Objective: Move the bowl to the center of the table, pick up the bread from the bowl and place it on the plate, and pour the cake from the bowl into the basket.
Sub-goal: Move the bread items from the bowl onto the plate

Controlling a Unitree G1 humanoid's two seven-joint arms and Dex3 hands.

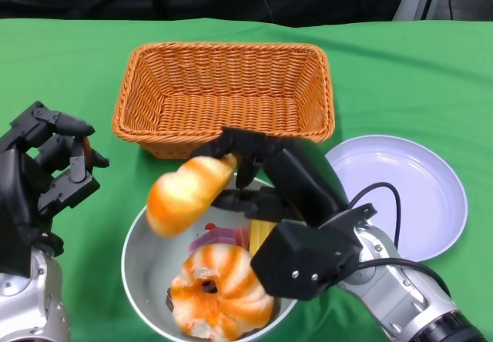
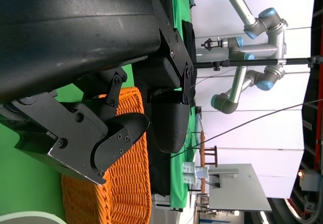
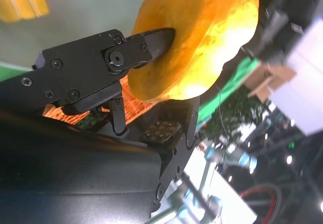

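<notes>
A golden bread roll [image 1: 187,193] hangs above the grey bowl [image 1: 142,261], pinched by my right hand [image 1: 258,174]; the right wrist view shows the roll [image 3: 194,37] between black fingertips [image 3: 151,40]. Inside the bowl lies an orange-and-white striped ring cake [image 1: 219,292] with pink and yellow pieces [image 1: 248,237] behind it. The orange wicker basket [image 1: 223,95] stands behind the bowl. A pale lilac plate [image 1: 412,192] sits to the right. My left hand [image 1: 50,169] hovers left of the bowl, fingers closed, holding nothing.
Green cloth [image 1: 62,72] covers the table. The basket [image 2: 126,193] also shows in the left wrist view, with a white rim [image 2: 25,217] at that picture's corner. Other robot arms [image 2: 252,42] stand in the background beyond the table.
</notes>
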